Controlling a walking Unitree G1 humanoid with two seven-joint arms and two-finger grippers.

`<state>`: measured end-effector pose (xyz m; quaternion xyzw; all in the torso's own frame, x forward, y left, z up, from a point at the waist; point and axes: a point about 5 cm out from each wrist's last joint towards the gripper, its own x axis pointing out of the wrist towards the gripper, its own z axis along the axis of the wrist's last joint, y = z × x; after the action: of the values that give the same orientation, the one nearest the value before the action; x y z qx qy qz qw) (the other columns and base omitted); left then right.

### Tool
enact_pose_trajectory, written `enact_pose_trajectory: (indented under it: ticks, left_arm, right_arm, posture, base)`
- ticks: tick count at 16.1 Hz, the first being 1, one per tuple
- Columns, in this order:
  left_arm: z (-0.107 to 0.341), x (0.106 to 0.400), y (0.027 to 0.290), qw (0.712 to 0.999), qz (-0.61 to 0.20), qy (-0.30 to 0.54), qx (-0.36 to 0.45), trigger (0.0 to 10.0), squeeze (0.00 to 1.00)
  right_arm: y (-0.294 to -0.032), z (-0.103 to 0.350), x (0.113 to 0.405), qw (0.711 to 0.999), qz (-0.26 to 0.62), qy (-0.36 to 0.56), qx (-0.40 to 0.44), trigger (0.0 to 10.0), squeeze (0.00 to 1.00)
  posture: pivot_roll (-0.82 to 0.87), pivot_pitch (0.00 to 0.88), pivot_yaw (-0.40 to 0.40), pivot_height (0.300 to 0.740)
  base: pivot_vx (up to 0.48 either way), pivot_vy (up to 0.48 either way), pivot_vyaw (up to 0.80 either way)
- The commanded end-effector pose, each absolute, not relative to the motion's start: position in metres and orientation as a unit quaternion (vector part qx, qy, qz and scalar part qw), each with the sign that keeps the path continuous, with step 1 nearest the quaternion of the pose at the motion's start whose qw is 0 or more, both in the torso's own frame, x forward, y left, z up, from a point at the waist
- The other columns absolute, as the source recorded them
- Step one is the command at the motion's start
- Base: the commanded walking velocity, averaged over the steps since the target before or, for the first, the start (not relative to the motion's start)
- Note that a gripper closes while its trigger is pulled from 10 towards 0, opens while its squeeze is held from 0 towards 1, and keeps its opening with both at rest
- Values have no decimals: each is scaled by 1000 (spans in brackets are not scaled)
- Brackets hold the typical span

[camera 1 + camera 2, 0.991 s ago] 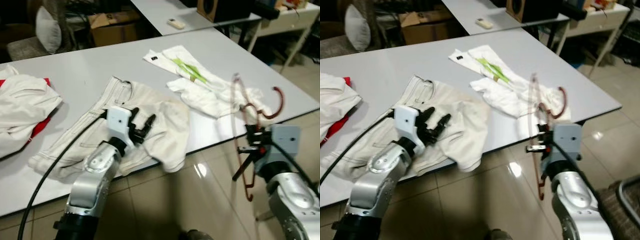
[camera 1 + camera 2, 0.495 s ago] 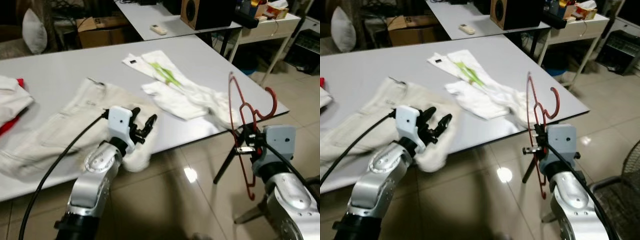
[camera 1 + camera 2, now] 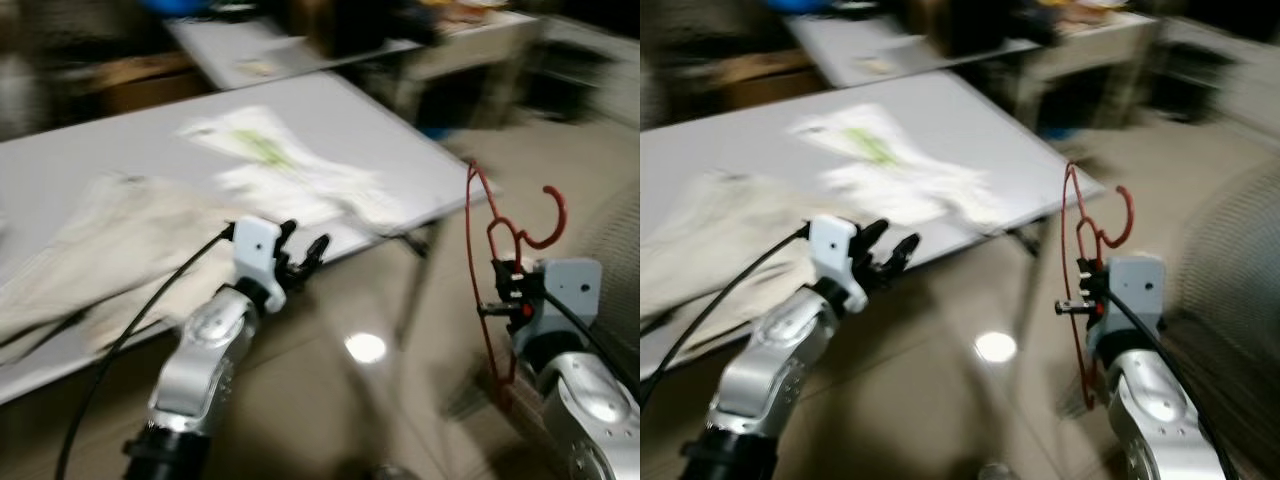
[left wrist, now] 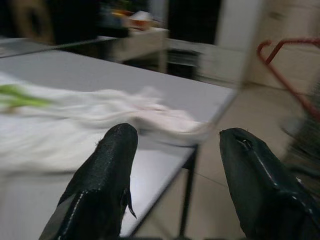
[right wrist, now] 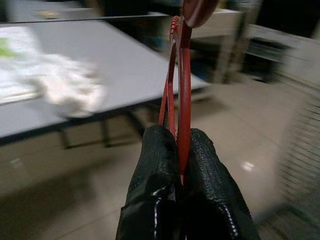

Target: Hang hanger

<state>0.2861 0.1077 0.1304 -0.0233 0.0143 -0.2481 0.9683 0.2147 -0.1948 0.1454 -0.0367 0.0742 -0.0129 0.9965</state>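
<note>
A red wire hanger (image 3: 497,250) stands upright in my right gripper (image 3: 508,300), hook at the top right. In the right wrist view both black fingers (image 5: 162,200) are pressed shut on the hanger's red wire (image 5: 181,90). My left gripper (image 3: 302,255) is held out in front of the grey table (image 3: 90,150), open, with nothing between its fingers (image 4: 107,170). The hanger's red tip (image 4: 280,60) also shows at the edge of the left wrist view. The eye views are blurred by motion.
White clothes (image 3: 290,170) and beige trousers (image 3: 90,250) lie on the grey table. A second table (image 3: 290,45) stands behind it. Shiny tiled floor (image 3: 370,400) lies below my arms. A table corner and its leg (image 3: 415,270) stand between my grippers.
The camera has swung to the right, so the table slid left and the floor fills more of the view. Both arms have moved too; the hanger stays in the right gripper.
</note>
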Motion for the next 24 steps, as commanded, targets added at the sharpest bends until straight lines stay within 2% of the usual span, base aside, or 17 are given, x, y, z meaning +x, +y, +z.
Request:
enact_pose_trajectory:
  ticks: [1, 7, 9, 12, 15, 16, 17, 20, 21, 22, 24]
  left_arm:
    - [132, 288, 105, 968, -250, 12, -25, 10000, 0]
    - [131, 291, 113, 975, -220, 14, -20, 10000, 0]
    - [131, 295, 126, 984, -178, 10, -11, 10000, 0]
    - [130, 296, 135, 986, -163, 12, 0, 10000, 0]
    - [127, 296, 138, 985, -173, 18, 10, 10000, 0]
    - [125, 296, 136, 980, -197, 23, 14, 10000, 90]
    - [124, 296, 135, 977, -210, 23, 16, 10000, 1000]
    - [119, 298, 142, 973, -223, 45, 44, 10000, 1000]
    - [118, 298, 145, 972, -224, 51, 46, 10000, 918]
    - [115, 298, 149, 968, -238, 66, 49, 10000, 4]
    - [110, 301, 158, 960, -255, 91, 75, 10000, 0]
  right_arm:
    - [-196, 148, 213, 997, -15, 69, -40, 10000, 0]
    - [-195, 150, 214, 996, 6, 72, -54, 10000, 0]
    - [-187, 151, 216, 992, 55, 77, -82, 10000, 0]
    - [-180, 150, 216, 988, 85, 78, -101, 10000, 0]
    - [-182, 153, 218, 991, 72, 63, -93, 10000, 0]
    - [-182, 153, 219, 990, 74, 62, -100, 10000, 0]
    - [-182, 153, 219, 990, 76, 62, -101, 10000, 0]
    - [-178, 151, 218, 989, 86, 60, -105, 10000, 0]
    - [-177, 150, 219, 989, 88, 61, -106, 10000, 0]
    - [-176, 148, 220, 988, 90, 62, -108, 10000, 0]
    - [-174, 146, 222, 987, 94, 67, -110, 10000, 0]
  posture:
    - [-233, 41, 51, 740]
    - [-234, 48, 39, 740]
    - [-231, 47, 36, 740]
    - [-225, 39, 37, 740]
    - [-239, 23, 53, 740]
    - [-240, 18, 57, 740]
    - [-242, 13, 64, 740]
    - [-230, 0, 79, 740]
    - [-226, 0, 83, 740]
    - [-220, 0, 91, 740]
    - [-215, 0, 107, 740]
  base:
    - [368, 0, -800]
    - [378, 0, -84]
    - [384, 0, 0]
    - [398, 0, 800]
    - [261, 0, 0]
    - [0, 0, 0]
    - [0, 0, 0]
    - [0, 0, 0]
    - [0, 0, 0]
    - [0, 0, 0]
    - [0, 0, 0]
